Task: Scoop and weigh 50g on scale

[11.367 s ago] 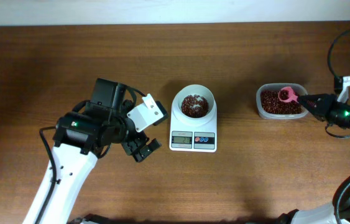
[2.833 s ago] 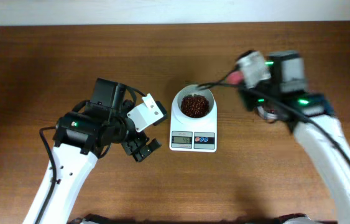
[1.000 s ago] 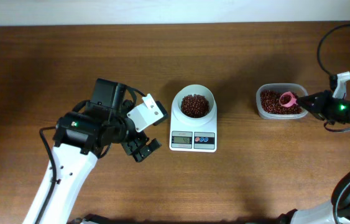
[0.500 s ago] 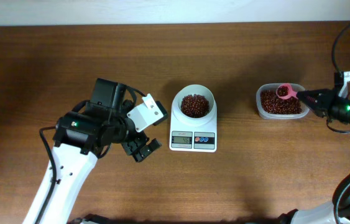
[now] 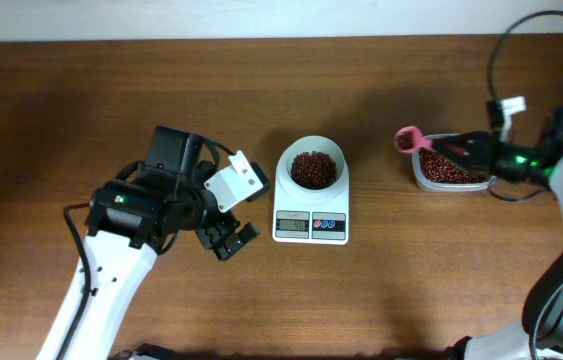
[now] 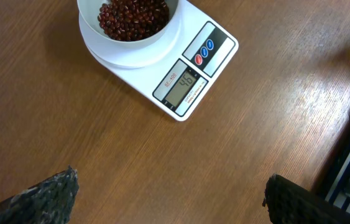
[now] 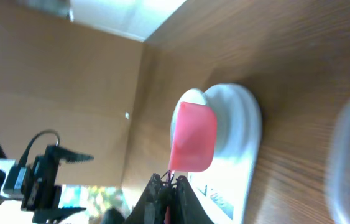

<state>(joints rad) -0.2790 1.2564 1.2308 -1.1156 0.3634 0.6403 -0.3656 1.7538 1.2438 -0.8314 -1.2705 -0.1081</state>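
Note:
The white scale [image 5: 311, 212] stands mid-table, its round bowl [image 5: 312, 168] filled with dark red-brown beans [image 5: 312, 168]. From the left wrist view the scale [image 6: 190, 68] shows a lit display, and beans [image 6: 131, 14] fill its bowl. My right gripper [image 5: 441, 149] is shut on the handle of a pink scoop [image 5: 407, 137], which hangs above the table just left of the tub, between tub and scale. In the right wrist view the scoop [image 7: 192, 138] points at the scale's bowl [image 7: 237, 127]; its contents are hidden. My left gripper [image 5: 229, 240] rests open left of the scale.
A clear plastic tub [image 5: 451, 167] holding more beans sits at the right, under my right gripper. The wall runs along the table's far edge. Bare wood lies under the left gripper's fingertips [image 6: 53, 193].
My right gripper has lifted the pink scoop out of the tub and carried it left, towards the scale. The left arm has not moved.

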